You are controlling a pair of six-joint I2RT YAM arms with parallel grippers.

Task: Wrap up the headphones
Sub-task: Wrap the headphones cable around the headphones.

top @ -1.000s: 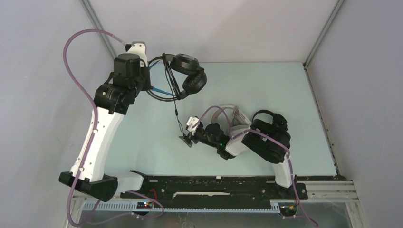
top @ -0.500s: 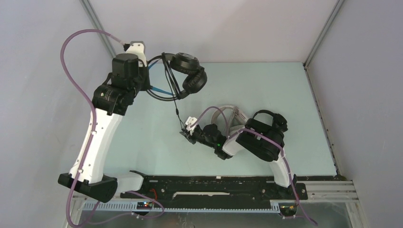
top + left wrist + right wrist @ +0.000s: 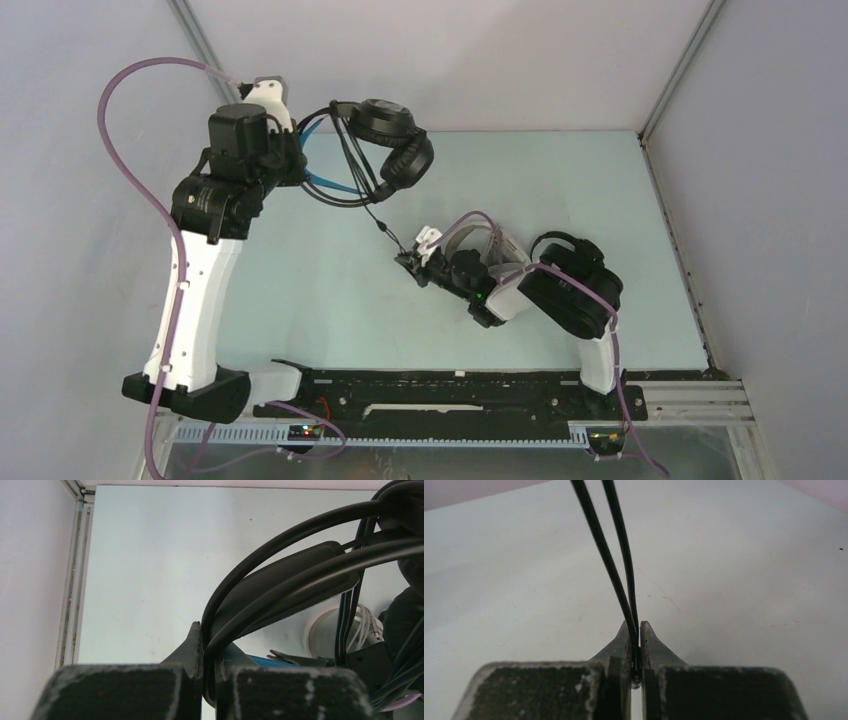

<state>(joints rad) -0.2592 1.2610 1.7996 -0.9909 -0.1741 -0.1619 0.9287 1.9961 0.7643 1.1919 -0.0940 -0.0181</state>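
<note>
The black headphones (image 3: 388, 122) with the blue headband hang above the table (image 3: 580, 180) at about 11 o'clock in the top view. Their two earcups sit at the 3 o'clock end and the headband loops back toward 9 o'clock, so the long axis runs roughly 9 to 3. The cups are stacked, one toward 12 and one toward 6, and several turns of dark cable cross the loop between the band and the cups.

The left gripper (image 3: 300, 152) has its fingers closed on the 9 o'clock end of the headband. In the left wrist view the left gripper (image 3: 209, 636) pinches the black band (image 3: 285, 575) between its tips with almost no gap (a strip of blue shows just behind the right finger).

A thin cable (image 3: 388, 228) leaves the wound bundle and runs toward 5 o'clock, straight and fairly taut, to the right gripper (image 3: 408, 260) near the middle of the table. In the right wrist view the right gripper (image 3: 636, 630) is pressed together on the cable (image 3: 630, 607). Two black strands rise side by side from the pinch toward 11 o'clock and spread a little as they go.

Just past the right gripper toward 3 o'clock, the white-grey headphones (image 3: 487, 236) lie on the table, partly hidden by the right arm (image 3: 560, 300). Beyond them, toward 3 o'clock again, the smaller black headphones (image 3: 572, 243) show above that arm's bulk. How the smaller set lies cannot be told, since the arm covers most of it.
</note>
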